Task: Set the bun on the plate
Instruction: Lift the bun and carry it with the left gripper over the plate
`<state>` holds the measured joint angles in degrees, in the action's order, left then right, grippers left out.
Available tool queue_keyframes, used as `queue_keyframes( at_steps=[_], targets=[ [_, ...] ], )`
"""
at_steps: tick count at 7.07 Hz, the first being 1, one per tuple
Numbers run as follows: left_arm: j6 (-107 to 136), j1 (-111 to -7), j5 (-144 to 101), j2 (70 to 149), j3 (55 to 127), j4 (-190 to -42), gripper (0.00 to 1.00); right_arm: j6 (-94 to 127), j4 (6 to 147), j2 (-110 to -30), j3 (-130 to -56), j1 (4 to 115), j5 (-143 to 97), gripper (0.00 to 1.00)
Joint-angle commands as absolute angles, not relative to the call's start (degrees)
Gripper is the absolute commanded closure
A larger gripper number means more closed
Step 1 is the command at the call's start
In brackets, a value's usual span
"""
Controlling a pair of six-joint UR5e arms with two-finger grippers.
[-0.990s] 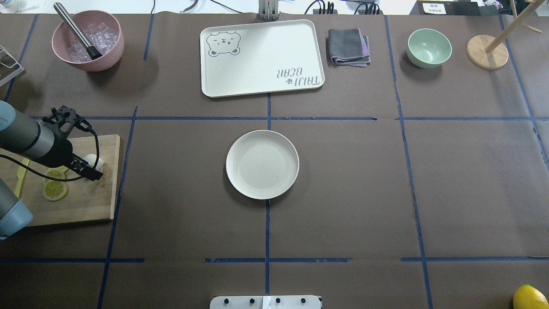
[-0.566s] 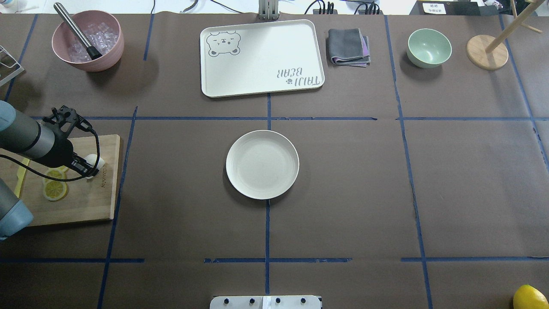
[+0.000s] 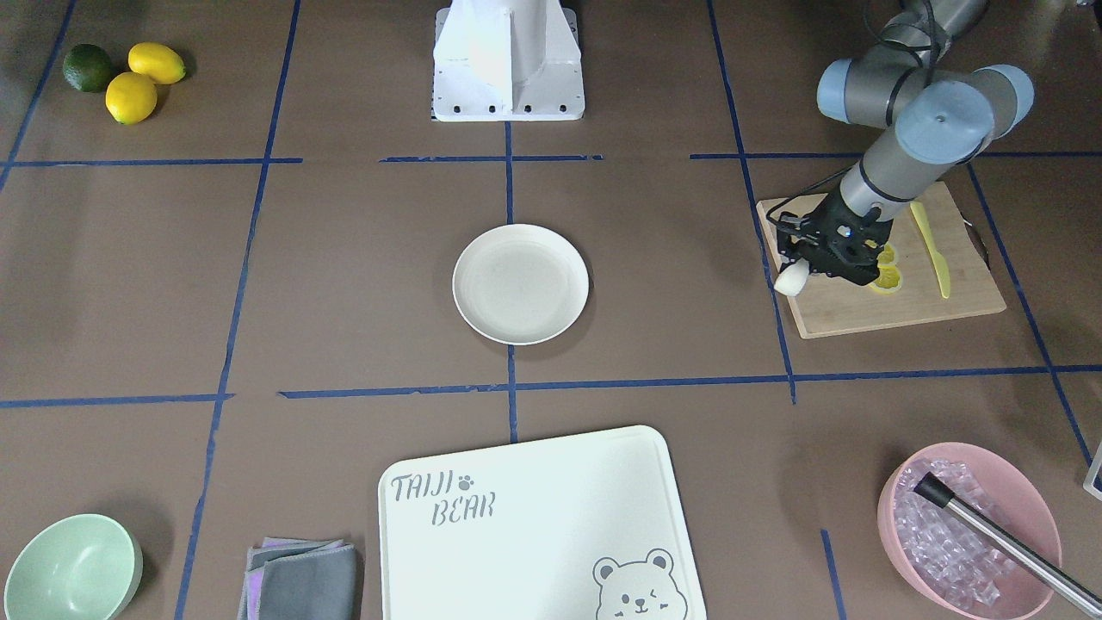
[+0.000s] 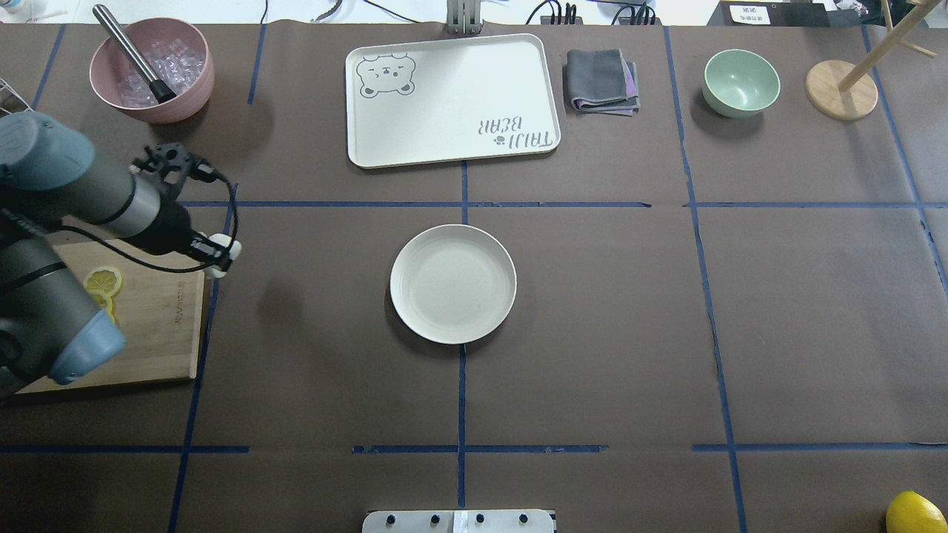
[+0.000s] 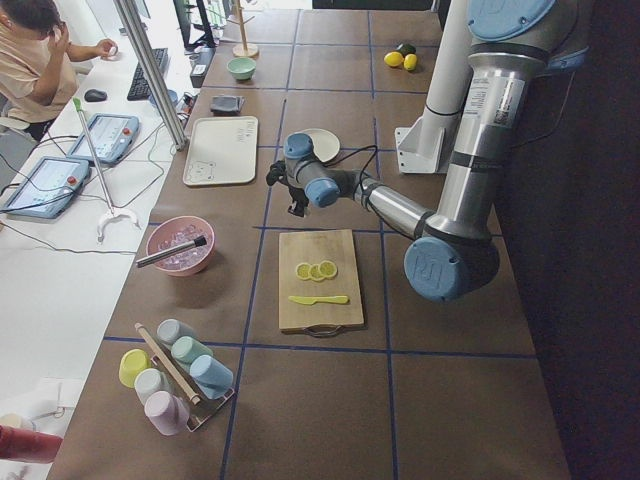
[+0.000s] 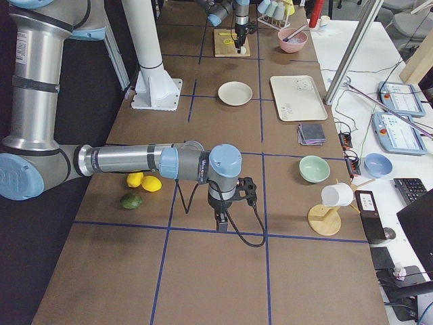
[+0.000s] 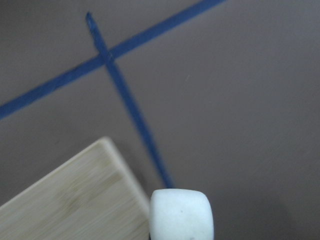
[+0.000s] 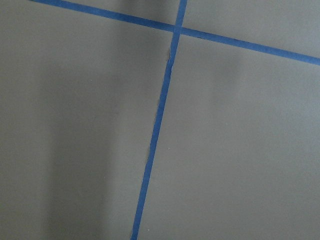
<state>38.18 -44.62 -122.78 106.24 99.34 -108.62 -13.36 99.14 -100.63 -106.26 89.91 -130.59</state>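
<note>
The bun (image 4: 222, 250) is a small white lump held in the air by my left gripper (image 4: 215, 255), whose fingers are shut on it. It hangs over the far right corner of the wooden cutting board (image 4: 159, 326), left of the plate. The front view shows the bun (image 3: 790, 280) at the tip of the left gripper (image 3: 797, 274), and the left wrist view shows the bun (image 7: 181, 214) beside the board's corner (image 7: 75, 200). The round cream plate (image 4: 452, 284) (image 3: 520, 284) lies bare at the table's centre. My right gripper (image 6: 221, 220) shows only in the exterior right view, so I cannot tell its state.
Lemon slices (image 4: 102, 281) and a yellow knife (image 3: 930, 250) lie on the board. At the far edge stand a pink bowl (image 4: 200, 74) of ice, the bear-printed tray (image 4: 452, 100), a folded cloth (image 4: 601, 80), a green bowl (image 4: 740, 81) and a wooden stand (image 4: 841, 90).
My left gripper has lifted the bun off the cutting board and carried it right and away from the robot, to the board's far right corner. The plate has not moved.
</note>
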Motion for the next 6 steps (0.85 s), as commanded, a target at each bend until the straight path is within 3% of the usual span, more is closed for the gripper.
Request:
queue_keyframes(
  at_steps=[1, 2, 4, 6],
  targets=[
    [54.85, -36.43, -117.04, 121.83, 97.57, -95.86, 0.68, -13.36, 99.14, -100.63, -106.26, 89.91, -130.61, 0.0],
    [63.11, -31.6, -110.81, 127.99, 94.25, -95.98, 0.68, -13.36, 99.14, -100.63, -106.26, 89.91, -130.61, 0.0],
    [71.95, -27.97, -108.56, 141.53, 80.75, -96.68, 0.68, -13.27, 99.14, -100.55, -106.17, 89.91, -130.52, 0.0],
    [72.16, -24.97, -103.89, 141.25, 78.32, -99.65, 0.61, -13.27, 99.23, -100.63, -106.17, 89.91, -130.61, 0.0]
  ],
)
